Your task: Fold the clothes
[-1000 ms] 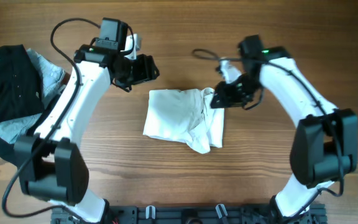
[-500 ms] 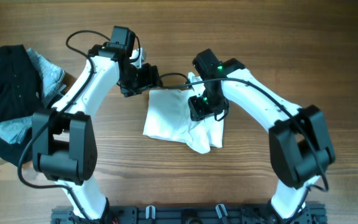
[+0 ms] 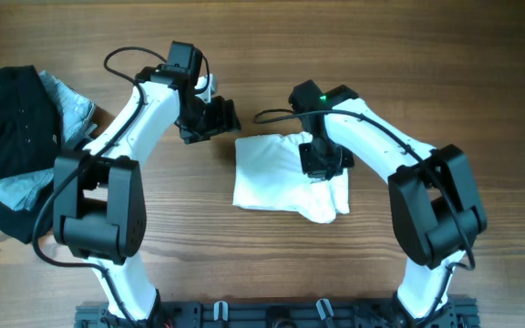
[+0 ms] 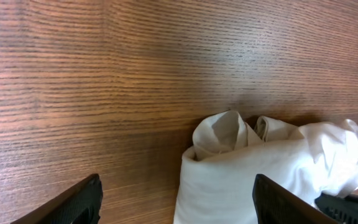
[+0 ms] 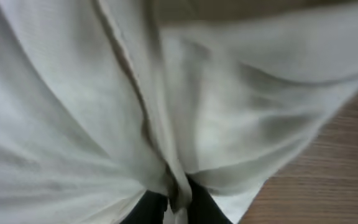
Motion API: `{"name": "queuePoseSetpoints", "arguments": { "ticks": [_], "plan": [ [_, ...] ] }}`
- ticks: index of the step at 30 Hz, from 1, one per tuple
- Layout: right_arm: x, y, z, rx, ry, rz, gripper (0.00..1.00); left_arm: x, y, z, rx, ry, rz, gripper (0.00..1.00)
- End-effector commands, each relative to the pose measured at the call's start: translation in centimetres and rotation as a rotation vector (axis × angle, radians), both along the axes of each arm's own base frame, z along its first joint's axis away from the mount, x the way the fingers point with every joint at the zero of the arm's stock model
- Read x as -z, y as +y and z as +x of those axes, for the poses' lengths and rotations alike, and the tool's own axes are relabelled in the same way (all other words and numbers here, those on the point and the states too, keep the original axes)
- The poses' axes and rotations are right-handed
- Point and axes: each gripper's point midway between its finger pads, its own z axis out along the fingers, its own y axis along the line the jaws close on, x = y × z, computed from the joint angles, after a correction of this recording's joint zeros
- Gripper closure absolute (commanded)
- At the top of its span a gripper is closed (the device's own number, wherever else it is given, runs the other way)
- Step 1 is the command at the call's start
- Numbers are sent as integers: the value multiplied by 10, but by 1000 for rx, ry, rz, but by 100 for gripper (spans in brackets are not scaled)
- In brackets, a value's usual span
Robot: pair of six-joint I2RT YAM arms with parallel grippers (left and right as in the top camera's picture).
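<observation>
So, big picture: the wooden table (image 3: pixel 272 264) has the white T-shirt (image 3: pixel 272 173) sitting roughly in the middle, already down to a compact rectangle with no lettering showing from above. The right side is lumpy, and a loose tail (image 3: pixel 322 210) sticks out at the near-right corner. Way off at the far left there's a black garment (image 3: pixel 12 118) on top of a blue-grey garment (image 3: pixel 76 105). Neither looks like part of this job. The left gripper (image 3: pixel 221 117) hovers just off the shirt's far-left corner with its jaws spread wide and nothing in them; its wrist view shows a bunched edge of cloth (image 4: pixel 229 134) ahead of it. The right gripper (image 3: pixel 322 164) is down on the right part of the shirt, pinched nearly closed on a raised ridge of fabric (image 5: pixel 148 124). My read is that it's tidying that messy right edge. To do it well, I'd lift only the top layer, drag it low and slowly so the stack underneath doesn't slide, and let the left one pin the far-left corner first.
</observation>
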Motion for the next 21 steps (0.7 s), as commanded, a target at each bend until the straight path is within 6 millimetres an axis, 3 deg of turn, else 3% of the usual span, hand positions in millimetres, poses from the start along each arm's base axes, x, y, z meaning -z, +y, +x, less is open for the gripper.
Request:
{"name": "queuePoseSetpoints", "arguments": {
  "ticks": [1, 8, 12, 21],
  "plan": [
    [-17, -11, 3, -5, -52, -34, 84, 8, -10, -6, 43, 12, -6, 22],
    [-22, -27, 0, 2, -51, -110, 90, 8, -23, -11, 78, 10, -6, 21],
    [-27, -52, 5, 118, -84, -204, 89, 8, -24, -13, 82, 15, -5, 21],
    [-27, -96, 12, 254, -58, -209, 83, 13, -23, -21, 84, 42, 1, 11]
  ]
}}
